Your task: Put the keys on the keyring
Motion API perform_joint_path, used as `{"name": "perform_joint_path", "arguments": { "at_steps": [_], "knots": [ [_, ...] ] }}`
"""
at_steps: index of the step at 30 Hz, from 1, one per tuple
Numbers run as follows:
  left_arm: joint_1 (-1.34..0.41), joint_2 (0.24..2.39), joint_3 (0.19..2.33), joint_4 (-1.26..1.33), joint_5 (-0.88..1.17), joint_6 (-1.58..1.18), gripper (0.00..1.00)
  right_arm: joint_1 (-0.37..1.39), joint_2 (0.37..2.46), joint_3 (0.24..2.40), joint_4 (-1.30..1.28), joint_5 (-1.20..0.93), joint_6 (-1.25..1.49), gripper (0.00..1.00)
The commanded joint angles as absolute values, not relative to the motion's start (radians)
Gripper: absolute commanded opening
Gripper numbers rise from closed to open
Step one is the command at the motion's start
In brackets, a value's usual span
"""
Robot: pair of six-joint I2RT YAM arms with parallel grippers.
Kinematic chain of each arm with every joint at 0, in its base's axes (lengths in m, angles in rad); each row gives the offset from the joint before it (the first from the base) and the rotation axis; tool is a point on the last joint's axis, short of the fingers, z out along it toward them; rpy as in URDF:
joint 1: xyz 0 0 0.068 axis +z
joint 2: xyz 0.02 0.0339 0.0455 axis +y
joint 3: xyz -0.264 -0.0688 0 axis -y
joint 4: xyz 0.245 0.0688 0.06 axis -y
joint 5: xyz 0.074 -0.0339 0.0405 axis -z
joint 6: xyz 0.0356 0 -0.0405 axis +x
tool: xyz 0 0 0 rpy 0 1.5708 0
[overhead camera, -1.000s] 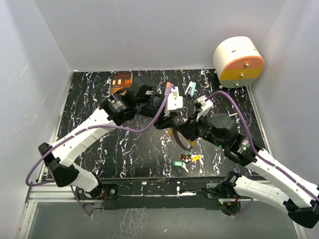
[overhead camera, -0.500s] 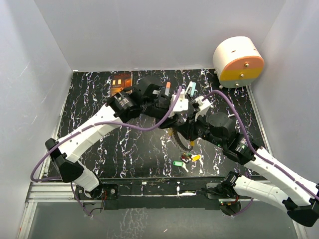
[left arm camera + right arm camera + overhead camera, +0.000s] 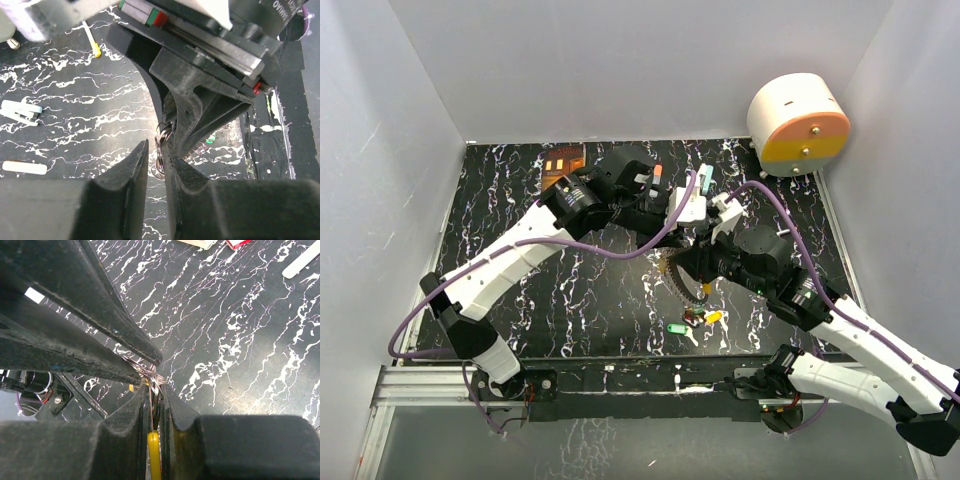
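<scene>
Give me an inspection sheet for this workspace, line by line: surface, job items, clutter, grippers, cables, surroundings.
Surface: black white-veined mat, lying flat.
Job's things: keyring held up between the arms; green key, red key and yellow key clustered near the mat's front edge.
Clutter: teal clip, orange-tipped stick, white stick, picture card.
Grippers: right gripper shut on the keyring; left gripper straddles the wire, jaws narrowly apart.
Cables: purple cable looped along the left arm, another along the right.
Surroundings: white walls; white-and-orange drum at the far right corner.
</scene>
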State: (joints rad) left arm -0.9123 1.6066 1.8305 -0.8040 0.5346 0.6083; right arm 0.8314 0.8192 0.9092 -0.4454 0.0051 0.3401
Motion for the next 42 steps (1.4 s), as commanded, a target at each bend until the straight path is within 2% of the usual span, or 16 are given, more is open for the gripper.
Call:
{"name": "perform_joint_path", "arguments": {
  "at_steps": [1,3,5,15,27,30,33,42],
  "knots": [
    [-0.922,1.609,1.889,-0.872,0.535,0.639,0.14,0.837,0.803,0.962,-0.376,0.012,0.331,0.08],
    [-0.924,1.608,1.882,-0.879,0.535,0.644,0.09,0.837,0.803,0.963,-0.376,0.012,0.33,0.08],
    [-0.925,1.604,1.876,-0.878,0.534,0.644,0.08,0.838,0.804,0.962,-0.377,0.012,0.328,0.08],
    [-0.928,1.617,1.92,-0.935,0.495,0.667,0.14,0.837,0.806,0.969,-0.384,0.013,0.328,0.08],
    [-0.936,1.648,1.934,-0.974,0.492,0.673,0.13,0.838,0.809,0.973,-0.383,0.006,0.329,0.08],
    [-0.936,1.649,1.93,-0.968,0.491,0.673,0.08,0.837,0.805,0.975,-0.39,0.008,0.329,0.08],
    [-0.936,1.65,1.933,-0.966,0.486,0.674,0.0,0.836,0.801,0.973,-0.391,0.009,0.33,0.08],
    [-0.939,1.636,1.91,-0.967,0.475,0.667,0.0,0.837,0.781,0.961,-0.378,0.004,0.339,0.08]
  ]
}}
